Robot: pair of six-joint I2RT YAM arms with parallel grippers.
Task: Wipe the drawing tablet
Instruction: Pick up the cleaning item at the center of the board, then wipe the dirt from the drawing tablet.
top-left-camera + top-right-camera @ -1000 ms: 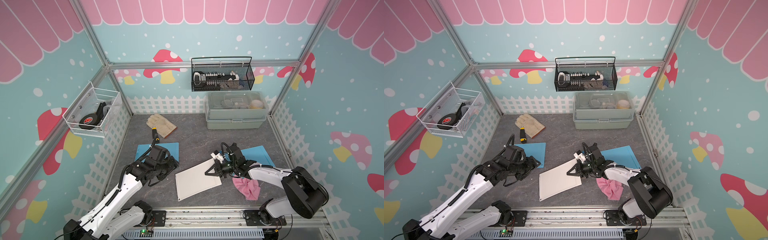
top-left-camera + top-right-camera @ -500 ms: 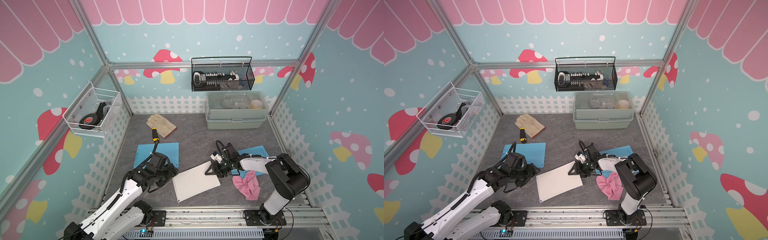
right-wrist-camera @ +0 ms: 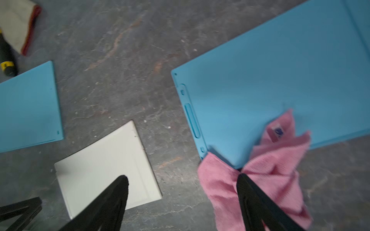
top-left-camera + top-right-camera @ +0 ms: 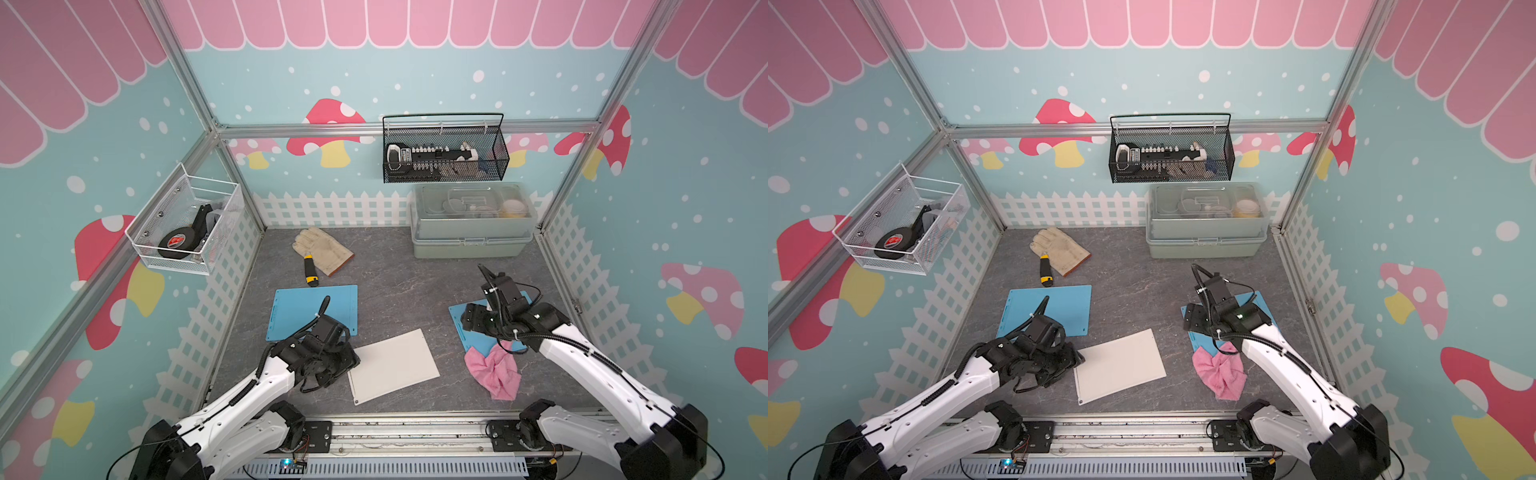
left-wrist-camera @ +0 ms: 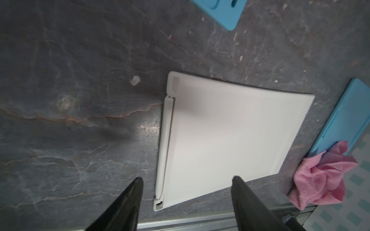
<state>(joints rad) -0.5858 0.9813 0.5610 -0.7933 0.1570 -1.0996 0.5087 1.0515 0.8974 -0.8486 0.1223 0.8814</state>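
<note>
The drawing tablet [image 4: 395,365] [image 4: 1121,365] is a white slab lying flat near the front rail, skewed, with a pen slot along one side [image 5: 166,144]. A crumpled pink cloth [image 4: 494,372] [image 3: 270,170] rests to its right, partly on a blue board [image 4: 476,343]. My left gripper [image 4: 353,362] [image 5: 187,179] is open and low at the tablet's left edge, holding nothing. My right gripper [image 4: 469,320] [image 3: 182,177] hangs open and empty above the blue board, between tablet and cloth.
A second blue board [image 4: 316,307] lies behind the left arm. Farther back are a work glove [image 4: 322,249] and a yellow-black knife [image 4: 311,272]. A lidded grey box [image 4: 471,224] stands at the back right. Wire baskets hang on the walls.
My right gripper opened, left the tablet's right edge and drew back to the right over the blue board. My left arm came forward to the tablet's left edge.
</note>
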